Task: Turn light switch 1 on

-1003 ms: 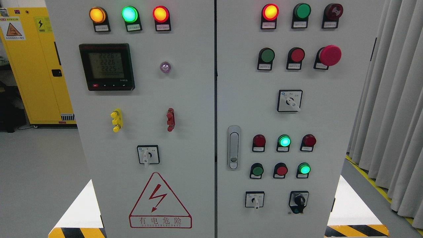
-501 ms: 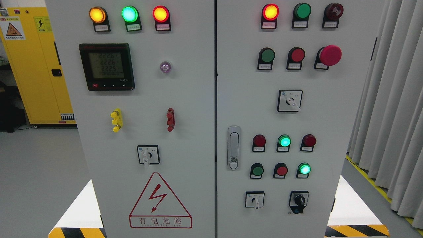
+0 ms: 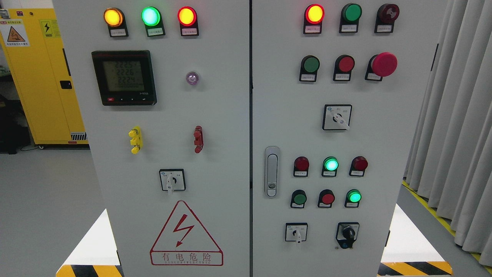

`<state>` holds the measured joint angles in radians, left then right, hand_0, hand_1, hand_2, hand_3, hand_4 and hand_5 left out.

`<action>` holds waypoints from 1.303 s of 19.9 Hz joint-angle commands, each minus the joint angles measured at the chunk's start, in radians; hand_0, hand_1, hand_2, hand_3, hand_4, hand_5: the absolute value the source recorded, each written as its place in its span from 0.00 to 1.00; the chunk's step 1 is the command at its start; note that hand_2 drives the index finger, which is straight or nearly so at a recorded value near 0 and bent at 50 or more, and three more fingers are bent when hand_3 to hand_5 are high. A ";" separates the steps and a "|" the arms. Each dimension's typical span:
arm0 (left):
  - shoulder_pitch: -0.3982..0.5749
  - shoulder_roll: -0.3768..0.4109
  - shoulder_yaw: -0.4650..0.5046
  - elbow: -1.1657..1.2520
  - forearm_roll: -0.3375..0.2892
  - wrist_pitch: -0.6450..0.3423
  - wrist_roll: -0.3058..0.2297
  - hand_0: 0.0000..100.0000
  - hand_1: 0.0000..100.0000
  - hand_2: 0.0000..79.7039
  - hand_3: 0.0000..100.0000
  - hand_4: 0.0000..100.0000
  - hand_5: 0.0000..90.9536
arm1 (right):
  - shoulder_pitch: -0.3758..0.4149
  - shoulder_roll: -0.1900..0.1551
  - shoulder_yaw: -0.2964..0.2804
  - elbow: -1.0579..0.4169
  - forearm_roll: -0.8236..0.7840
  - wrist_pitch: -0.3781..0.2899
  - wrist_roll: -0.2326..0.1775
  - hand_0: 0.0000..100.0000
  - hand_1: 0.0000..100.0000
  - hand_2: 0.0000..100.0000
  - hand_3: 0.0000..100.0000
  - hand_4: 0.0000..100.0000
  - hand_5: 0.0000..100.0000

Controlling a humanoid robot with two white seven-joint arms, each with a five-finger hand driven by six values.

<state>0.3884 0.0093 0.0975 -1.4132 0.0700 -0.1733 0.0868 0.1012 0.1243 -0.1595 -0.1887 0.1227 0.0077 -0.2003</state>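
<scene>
Only cabinet [image 3: 215, 115] visible, no fingers seen; warning triangle [image 3: 186, 233] reads "有电危险"; meter [image 3: 124, 77] shows 2226.

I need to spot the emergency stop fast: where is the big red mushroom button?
In the head view, the mushroom button sits on the right door, upper right, just right of a red push button and below a dark red lamp.

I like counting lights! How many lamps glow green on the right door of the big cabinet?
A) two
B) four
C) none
A: two green lamps glow on the right door, one in the upper small row, one in the row below; other green buttons are dark.
</scene>
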 commanded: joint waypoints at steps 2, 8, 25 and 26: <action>0.015 0.031 0.007 -0.441 -0.001 0.001 -0.001 0.17 0.61 0.55 0.62 0.74 0.67 | 0.000 0.000 0.000 0.000 0.000 0.000 0.001 0.00 0.50 0.04 0.00 0.00 0.00; -0.039 0.029 0.004 -0.535 -0.004 0.029 0.001 0.16 0.62 0.61 0.71 0.81 0.79 | 0.000 0.000 0.000 0.000 0.000 0.000 0.001 0.00 0.50 0.04 0.00 0.00 0.00; -0.293 0.023 -0.028 -0.616 -0.019 0.300 0.037 0.15 0.64 0.65 0.78 0.85 0.87 | 0.000 0.000 0.000 0.000 0.000 0.000 0.001 0.00 0.50 0.04 0.00 0.00 0.00; -0.307 0.021 -0.035 -0.624 -0.019 0.320 0.050 0.15 0.64 0.65 0.79 0.85 0.87 | 0.000 0.000 0.000 0.000 0.000 0.000 0.001 0.00 0.50 0.04 0.00 0.00 0.00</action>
<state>0.1652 0.0254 0.0871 -1.9500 0.0571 0.1016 0.1123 0.1013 0.1243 -0.1595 -0.1887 0.1227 0.0076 -0.2002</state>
